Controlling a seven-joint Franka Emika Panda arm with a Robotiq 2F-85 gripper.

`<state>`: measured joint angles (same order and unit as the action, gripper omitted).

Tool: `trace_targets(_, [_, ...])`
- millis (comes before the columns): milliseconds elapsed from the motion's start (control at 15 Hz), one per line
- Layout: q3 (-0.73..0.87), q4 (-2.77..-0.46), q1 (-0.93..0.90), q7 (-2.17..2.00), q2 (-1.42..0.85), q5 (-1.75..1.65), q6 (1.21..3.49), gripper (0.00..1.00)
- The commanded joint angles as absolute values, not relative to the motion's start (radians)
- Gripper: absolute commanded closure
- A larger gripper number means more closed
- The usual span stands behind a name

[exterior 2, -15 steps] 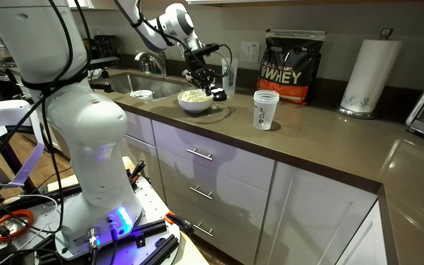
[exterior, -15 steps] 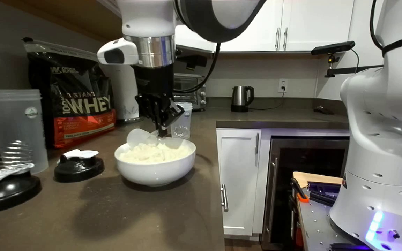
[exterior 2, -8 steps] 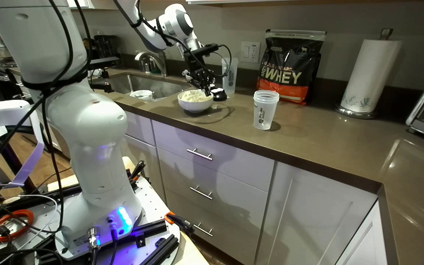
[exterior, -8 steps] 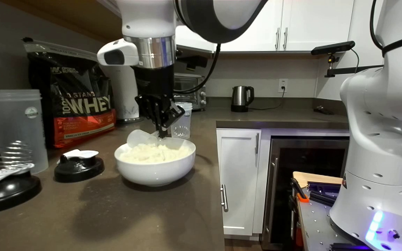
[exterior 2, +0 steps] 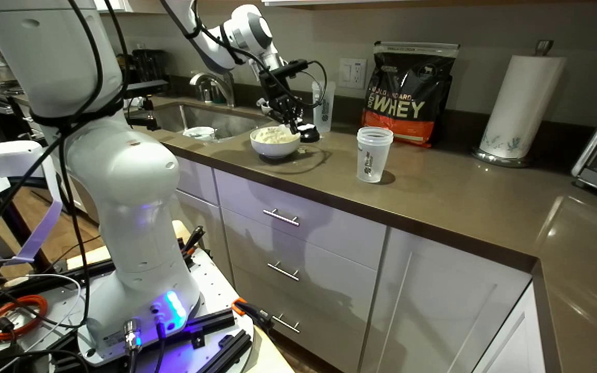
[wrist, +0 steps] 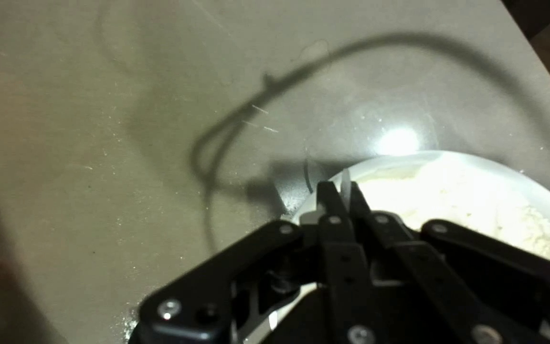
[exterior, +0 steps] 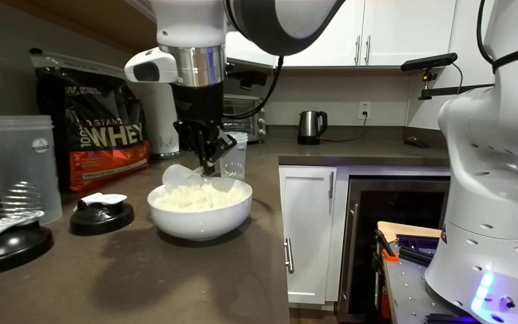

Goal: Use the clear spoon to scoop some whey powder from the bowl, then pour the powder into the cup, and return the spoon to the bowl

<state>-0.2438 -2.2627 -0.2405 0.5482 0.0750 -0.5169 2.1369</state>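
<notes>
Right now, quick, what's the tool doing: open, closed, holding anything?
Tool: closed, holding the spoon.

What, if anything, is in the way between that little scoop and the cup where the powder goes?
Perhaps only the white bowl: the clear spoon, pinched in the gripper, sits low at the bowl's edge and may need lifting over it first. Past that, nothing visible stands before the cup.
</notes>
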Motion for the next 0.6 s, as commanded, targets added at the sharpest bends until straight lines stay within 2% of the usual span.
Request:
trace_targets(0, [-0.243, -2.260, -0.240, 0.506, 0.093, -0.564, 2.146, 0.99])
trace_targets(533, [-0.249, -2.283, -0.243, 0.434, 0.106, -0.637, 2.176, 0.99])
